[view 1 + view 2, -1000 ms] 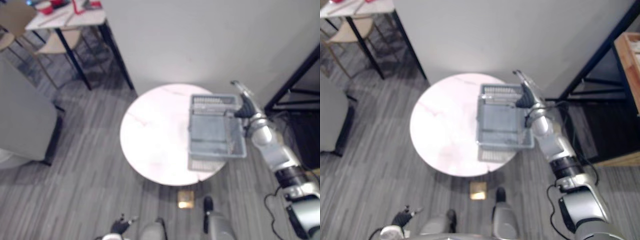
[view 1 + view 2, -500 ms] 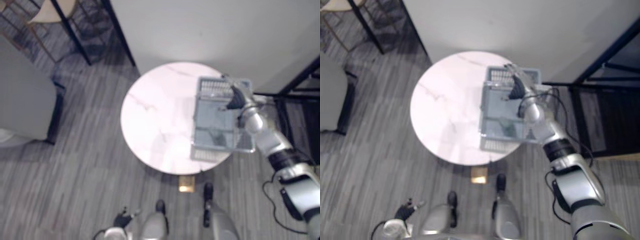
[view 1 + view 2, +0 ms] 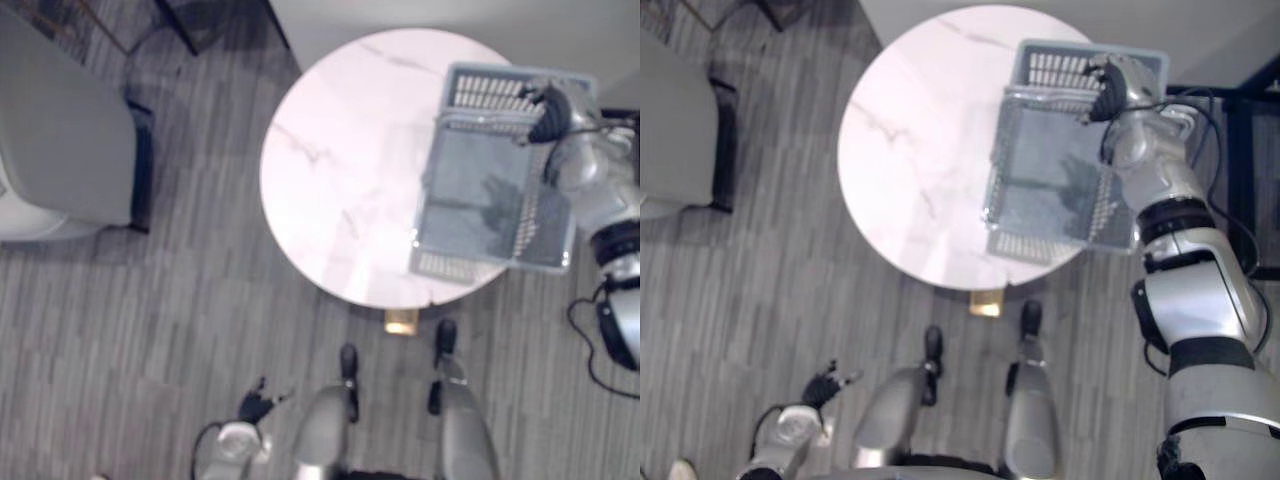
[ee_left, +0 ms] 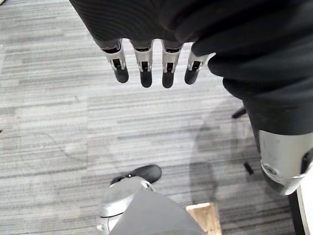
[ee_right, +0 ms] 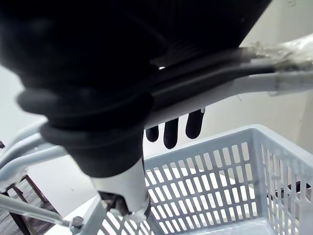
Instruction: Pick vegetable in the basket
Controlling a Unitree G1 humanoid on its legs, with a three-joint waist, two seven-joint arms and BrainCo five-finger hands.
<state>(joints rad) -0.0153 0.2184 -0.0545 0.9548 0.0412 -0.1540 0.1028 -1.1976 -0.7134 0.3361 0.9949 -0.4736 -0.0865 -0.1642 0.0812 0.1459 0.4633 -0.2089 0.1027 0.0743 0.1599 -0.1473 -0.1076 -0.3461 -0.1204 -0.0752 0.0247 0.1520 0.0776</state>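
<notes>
Grey slotted basket (image 3: 495,95) sits at the table's (image 3: 340,150) right edge, overhanging it, with our right hand (image 3: 553,108) starting to close round its handle (image 5: 264,84) — we'd lift slowly and level. We see no vegetable inside. Left hand (image 4: 146,68) hangs over the floor (image 4: 58,122), fingers straight.

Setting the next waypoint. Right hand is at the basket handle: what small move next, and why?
Probably finish closing the right hand, then lift the basket slightly, straight up. The right hand is still closing its fingers round the handle, and the basket overhangs the round table's right edge, so sliding it might tip it. The basket looks empty. The left hand hangs open, low.
</notes>
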